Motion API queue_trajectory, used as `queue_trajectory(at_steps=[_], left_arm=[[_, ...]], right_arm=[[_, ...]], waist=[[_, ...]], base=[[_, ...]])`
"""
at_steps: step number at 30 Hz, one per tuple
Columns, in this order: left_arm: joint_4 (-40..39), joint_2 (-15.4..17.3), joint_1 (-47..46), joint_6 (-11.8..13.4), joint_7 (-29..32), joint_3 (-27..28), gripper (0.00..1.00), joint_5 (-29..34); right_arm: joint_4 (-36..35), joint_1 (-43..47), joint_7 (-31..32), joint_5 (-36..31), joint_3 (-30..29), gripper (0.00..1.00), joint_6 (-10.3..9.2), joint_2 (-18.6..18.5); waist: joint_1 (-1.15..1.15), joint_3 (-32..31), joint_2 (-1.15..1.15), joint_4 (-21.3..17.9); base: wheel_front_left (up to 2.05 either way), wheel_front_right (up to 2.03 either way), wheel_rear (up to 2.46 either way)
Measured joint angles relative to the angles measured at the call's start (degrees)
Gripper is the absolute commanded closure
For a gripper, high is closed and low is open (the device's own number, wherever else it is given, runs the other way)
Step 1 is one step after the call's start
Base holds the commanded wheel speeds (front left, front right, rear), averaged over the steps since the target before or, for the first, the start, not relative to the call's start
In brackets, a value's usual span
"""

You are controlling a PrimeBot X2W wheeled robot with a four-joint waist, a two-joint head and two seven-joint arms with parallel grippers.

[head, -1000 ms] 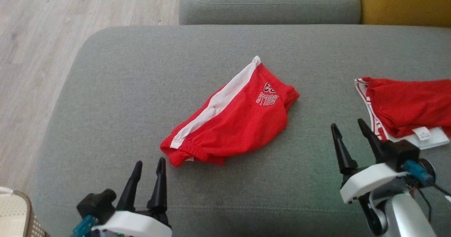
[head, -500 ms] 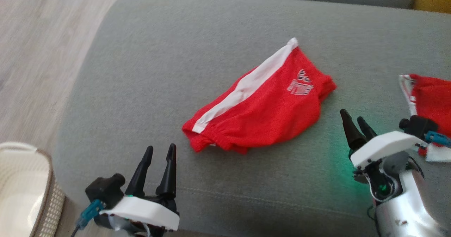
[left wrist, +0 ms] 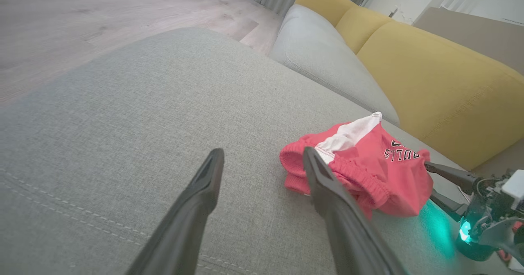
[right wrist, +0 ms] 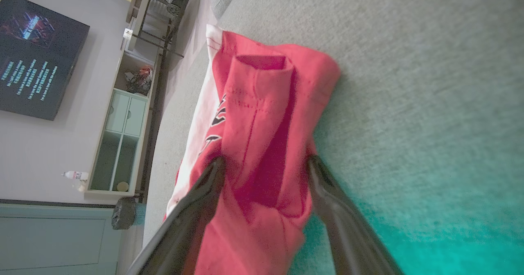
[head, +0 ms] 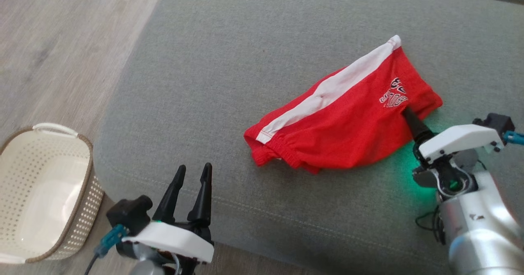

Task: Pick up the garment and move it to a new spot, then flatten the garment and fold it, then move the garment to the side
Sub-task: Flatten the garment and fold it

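The grey cushion [head: 229, 54] is lying bare across its left half and along its far side, giving a gripper wide room to pass. The red shorts [head: 348, 123] are bunching into a low hump on the right half. The left gripper [head: 194, 166] is hovering with fingers spread over the near edge, with a bare strip of cushion lying between it and the waistband. The right gripper [right wrist: 266, 161] is straddling a fold at the shorts' right end, fingers apart, cloth filling the gap. A white basket [head: 61, 128] is sitting on the wood floor [head: 61, 41] just beside the cushion's near left corner, and a yellow backrest [left wrist: 430, 82] is walling off the side beyond the shorts
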Motion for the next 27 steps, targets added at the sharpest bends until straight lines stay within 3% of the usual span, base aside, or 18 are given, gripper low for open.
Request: queue_trajectory(at_steps=[7,27], left_arm=[[0.00,-0.03,-0.54,-0.01,0.00,-0.68,0.00,-0.16],[0.02,-0.09,-2.15,0.00,0.00,-1.75,0.00,-1.19]], right_arm=[[4.61,-4.65,1.22,4.33,-2.09,0.00,-0.01,-0.55],[7.92,-10.05,1.59,5.67,-1.05,0.00,-0.03,-1.09]], waist=[[0.00,1.09,0.00,1.45],[0.00,3.42,0.00,2.93]], base=[[0.00,0.00,0.00],[0.00,0.00,0.00]])
